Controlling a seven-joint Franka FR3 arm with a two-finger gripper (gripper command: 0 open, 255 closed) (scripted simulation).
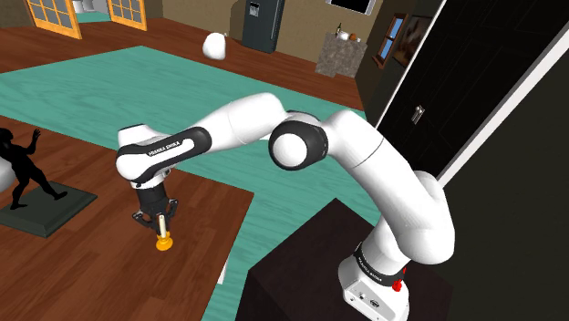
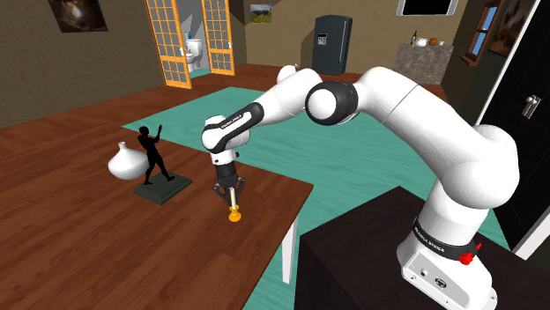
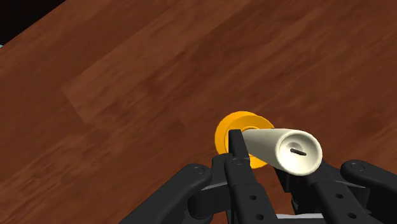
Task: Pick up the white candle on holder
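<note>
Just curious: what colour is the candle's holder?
Orange holder beneath the candle; wrist view shows it best.

We see a wooden table (image 1: 82,274) with a black figurine (image 1: 20,164) standing on a dark slab (image 1: 50,214). In the second exterior view a white vase (image 2: 125,160) sits just beside that slab. Beyond the table a teal rug (image 1: 137,82) covers part of the wooden floor (image 1: 55,55). A dark fridge (image 1: 263,23) stands by the far wall, near orange-framed doors (image 2: 167,44).

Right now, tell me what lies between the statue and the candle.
Bare wooden tabletop separates statue and candle, per the second exterior view.
</note>
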